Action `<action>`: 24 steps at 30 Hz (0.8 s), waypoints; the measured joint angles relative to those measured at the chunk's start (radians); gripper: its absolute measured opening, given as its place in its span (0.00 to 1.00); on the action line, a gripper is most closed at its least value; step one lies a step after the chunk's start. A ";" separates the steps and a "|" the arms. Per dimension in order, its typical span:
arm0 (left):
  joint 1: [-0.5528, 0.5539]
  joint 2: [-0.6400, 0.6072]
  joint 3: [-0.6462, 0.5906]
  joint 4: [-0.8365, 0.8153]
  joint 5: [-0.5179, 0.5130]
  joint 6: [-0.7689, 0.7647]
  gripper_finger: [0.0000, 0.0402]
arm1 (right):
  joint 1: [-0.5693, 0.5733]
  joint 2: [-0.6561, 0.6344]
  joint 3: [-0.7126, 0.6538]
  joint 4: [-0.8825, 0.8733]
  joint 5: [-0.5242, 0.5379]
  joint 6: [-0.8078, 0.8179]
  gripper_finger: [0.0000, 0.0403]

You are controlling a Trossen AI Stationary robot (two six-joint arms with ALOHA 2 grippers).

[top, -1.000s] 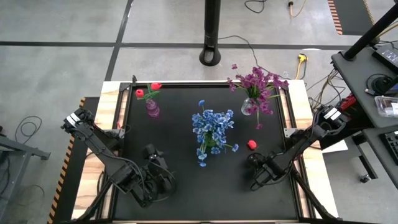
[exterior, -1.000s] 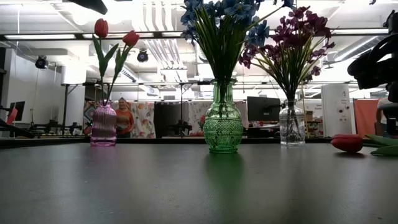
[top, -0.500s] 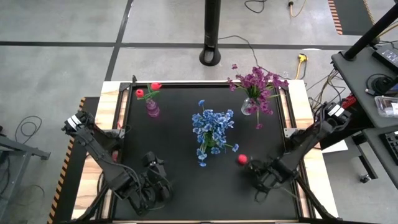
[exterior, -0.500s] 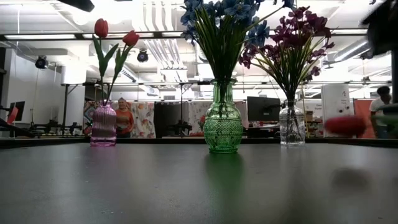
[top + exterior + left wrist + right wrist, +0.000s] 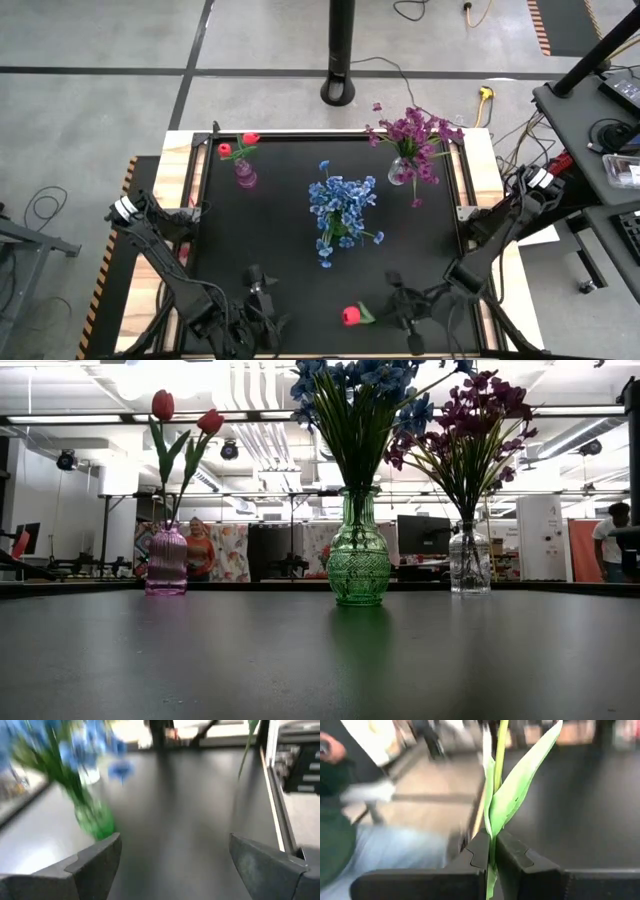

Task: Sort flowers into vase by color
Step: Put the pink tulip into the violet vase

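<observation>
A pink vase [image 5: 245,177] at the far left holds two red tulips [image 5: 250,139]. Mid-table stands a green vase [image 5: 358,565] with blue flowers [image 5: 340,200]. A clear vase [image 5: 469,560] at the far right holds purple flowers [image 5: 412,135]. Near the table's front edge my right gripper [image 5: 392,308] is shut on a red tulip [image 5: 350,316]. My left gripper [image 5: 258,292] hovers open to that tulip's left, with nothing between its fingers [image 5: 95,865]. My right gripper pinches the tulip's green stem and a leaf base [image 5: 491,826] between its two fingers. The fingers come nearly level from the table's right. The tulip is lifted clear of the table, its red bud [image 5: 350,316] out past the fingertips toward the table's left.
The three vases stand in a loose row across the far half of the black mat [image 5: 290,250]. A wooden frame [image 5: 470,200] borders the mat. A dark post [image 5: 340,50] rises beyond the far edge. People stand in the room behind [image 5: 200,545], and one shows near the right wrist [image 5: 335,835].
My right gripper has picked the red tulip up off the table at the right, risen, turned its wrist from pointing down to nearly level, and carried the tulip toward the near edge and the left. My left gripper has drifted toward the near edge, staying open.
</observation>
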 joint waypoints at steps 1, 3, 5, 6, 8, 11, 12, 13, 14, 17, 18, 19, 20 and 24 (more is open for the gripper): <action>0.000 0.000 0.007 0.033 -0.029 0.050 0.87 | -0.010 0.010 0.000 0.083 0.003 -0.089 0.04; 0.000 0.000 0.020 0.128 -0.078 0.164 0.87 | -0.033 0.039 0.000 0.242 0.005 -0.254 0.04; 0.000 0.000 0.033 0.237 -0.100 0.286 0.87 | -0.054 0.068 0.000 0.371 0.005 -0.398 0.04; 0.000 0.000 0.038 0.298 -0.100 0.354 0.87 | -0.065 0.082 0.000 0.431 0.004 -0.459 0.04; 0.000 0.000 0.042 0.429 -0.099 0.489 0.87 | -0.087 0.106 0.013 0.506 -0.001 -0.556 0.04; 0.004 0.000 0.042 0.625 -0.100 0.694 0.87 | -0.116 0.153 0.064 0.546 -0.006 -0.649 0.04; 0.005 0.000 0.042 0.687 -0.099 0.749 0.87 | -0.122 0.171 0.086 0.544 -0.005 -0.670 0.04; 0.007 0.000 0.042 0.744 -0.099 0.802 0.87 | -0.128 0.191 0.109 0.544 -0.005 -0.691 0.04; 0.008 0.000 0.042 0.798 -0.099 0.849 0.86 | -0.134 0.210 0.131 0.544 -0.005 -0.712 0.04; 0.008 0.000 0.042 0.899 -0.087 0.943 0.84 | -0.145 0.262 0.198 0.542 -0.003 -0.747 0.04; 0.008 0.000 0.042 0.910 -0.067 0.958 0.83 | -0.149 0.276 0.217 0.542 -0.002 -0.755 0.04; 0.008 0.000 0.042 0.913 -0.043 0.964 0.81 | -0.152 0.288 0.235 0.543 -0.002 -0.759 0.04; 0.008 0.000 0.042 0.913 -0.024 0.964 0.80 | -0.155 0.296 0.248 0.543 -0.003 -0.761 0.04; 0.013 0.002 0.042 0.913 0.011 0.944 0.76 | -0.168 0.300 0.274 0.517 -0.003 -0.755 0.04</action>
